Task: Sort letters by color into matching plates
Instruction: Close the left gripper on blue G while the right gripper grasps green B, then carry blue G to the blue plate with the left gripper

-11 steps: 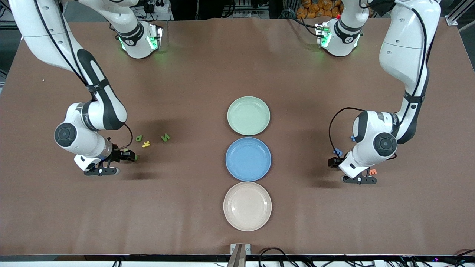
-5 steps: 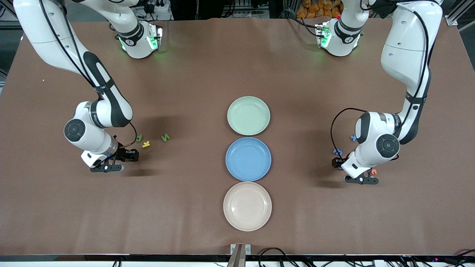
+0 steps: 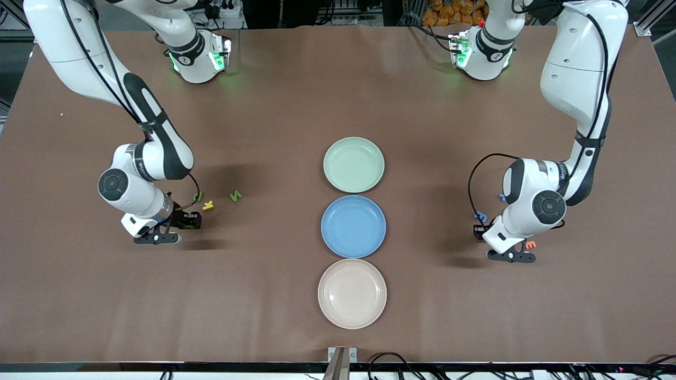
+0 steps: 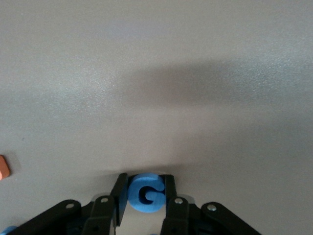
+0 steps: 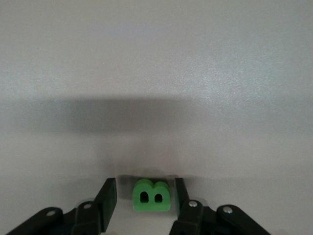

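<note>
My left gripper (image 3: pixel 478 232) (image 4: pixel 145 182) is shut on a blue letter G (image 4: pixel 145 194), low over the table at the left arm's end. Two more blue letters (image 3: pixel 480 216) (image 3: pixel 501 197) lie beside that arm. My right gripper (image 3: pixel 193 220) (image 5: pixel 145 186) is open, its fingers on either side of a green letter B (image 5: pixel 152 196) with gaps on both sides. Two other green letters (image 3: pixel 198 197) (image 3: pixel 235 195) lie on the table close by. The mint green plate (image 3: pixel 354 164) and the blue plate (image 3: pixel 353 226) stand mid-table, both empty.
A cream-beige plate (image 3: pixel 352 293) stands nearer the front camera than the blue plate. A yellow letter (image 3: pixel 208 205) lies between the green ones. An orange letter (image 3: pixel 531 244) (image 4: pixel 4 166) lies beside the left gripper.
The right arm and its gripper have shifted a little toward the middle of the table, closer to the green and yellow letters. The left arm has barely moved.
</note>
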{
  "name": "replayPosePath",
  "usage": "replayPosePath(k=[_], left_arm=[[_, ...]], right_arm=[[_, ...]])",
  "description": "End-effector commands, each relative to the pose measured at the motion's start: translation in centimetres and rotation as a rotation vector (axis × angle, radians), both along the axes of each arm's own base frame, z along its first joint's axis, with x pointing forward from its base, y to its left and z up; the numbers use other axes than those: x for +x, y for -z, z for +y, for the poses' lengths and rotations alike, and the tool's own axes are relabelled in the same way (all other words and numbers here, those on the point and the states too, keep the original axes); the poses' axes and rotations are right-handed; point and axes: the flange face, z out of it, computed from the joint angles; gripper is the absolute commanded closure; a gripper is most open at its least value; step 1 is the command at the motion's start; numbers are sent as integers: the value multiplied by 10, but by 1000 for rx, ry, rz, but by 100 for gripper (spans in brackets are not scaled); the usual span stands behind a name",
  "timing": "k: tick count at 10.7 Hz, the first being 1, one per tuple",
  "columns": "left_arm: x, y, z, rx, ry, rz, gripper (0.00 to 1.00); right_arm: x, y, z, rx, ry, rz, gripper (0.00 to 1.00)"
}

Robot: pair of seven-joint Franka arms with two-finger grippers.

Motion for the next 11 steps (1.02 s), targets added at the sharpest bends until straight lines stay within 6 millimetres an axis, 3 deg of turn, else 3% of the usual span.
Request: replayPosePath(k=[1, 2, 4, 8, 11], left_arm=[[2, -11, -1, 14, -12, 17, 100], [2, -21, -3, 13, -22, 17, 100], [4, -47, -16, 7, -50, 21, 100], [2, -76, -75, 1, -127, 38, 100], [-11, -90, -120, -13, -197, 30, 100]], right_arm=[[-3, -1, 1, -5, 12, -2, 56], [-3, -1, 1, -5, 12, -2, 61], [-3, 0, 1, -5, 12, 0, 61], [-3, 4, 0, -6, 11, 1, 61], [-4, 4, 0, -6, 11, 3, 85]])
